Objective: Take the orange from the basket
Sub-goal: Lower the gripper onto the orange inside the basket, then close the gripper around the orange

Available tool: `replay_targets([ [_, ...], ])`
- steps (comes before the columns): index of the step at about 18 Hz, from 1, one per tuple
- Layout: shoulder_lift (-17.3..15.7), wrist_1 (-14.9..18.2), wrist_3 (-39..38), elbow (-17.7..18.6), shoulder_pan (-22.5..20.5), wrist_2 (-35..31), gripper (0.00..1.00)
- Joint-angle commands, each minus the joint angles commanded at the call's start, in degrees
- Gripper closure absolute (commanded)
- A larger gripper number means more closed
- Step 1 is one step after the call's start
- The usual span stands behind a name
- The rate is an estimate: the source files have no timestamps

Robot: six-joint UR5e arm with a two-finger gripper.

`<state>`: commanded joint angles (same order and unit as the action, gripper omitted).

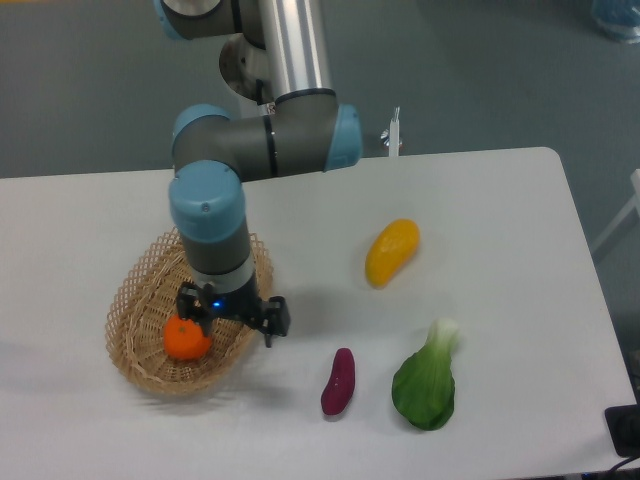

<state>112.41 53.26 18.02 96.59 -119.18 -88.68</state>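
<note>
claw: the gripper [231, 313] hangs over the basket's right half, wrist pointing straight down, blue light on. Fingers look spread apart with nothing between them, so I'd call it released, though the wrist hides part of it.

orange: the orange [186, 339] sits in the basket, toward the near-left of the bowl. It's right by the claw's left-hand finger as the camera sees it, maybe touching, can't say for sure.

key relation: the orange lies just off to the camera-left and a bit nearer to us than the claw's midpoint. So the claw isn't centred on it yet. It's round, so no long axis to worry about, any jaw angle works.

basket: the basket [135, 289] is an oval wicker thing, long axis running from far-right to near-left. Its right rim is under the wrist.

next move, my guess: nudge left and toward the camera, then drop down. Watch the right finger doesn't snag the rim lattice.

other stuff: mango [391, 251] well off to the right, purple sweet potato [338, 381] and bok choy [427, 378] near the front edge of the table [500, 220]. None of it is in the way.
</note>
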Motion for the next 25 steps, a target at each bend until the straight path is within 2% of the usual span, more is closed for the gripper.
replay_targets([
  [3, 0.1, 0.1, 0.0, 0.3, 1.7, -0.3, 0.00],
  [8, 0.8, -0.2, 0.0, 3.0, 3.9, -0.6, 0.00],
  [15, 3.7, -0.4, -0.4, 1.9, 4.7, -0.5, 0.00],
  [25, 5.9, -0.7, -2.7, 0.3, 5.1, -0.5, 0.00],
])
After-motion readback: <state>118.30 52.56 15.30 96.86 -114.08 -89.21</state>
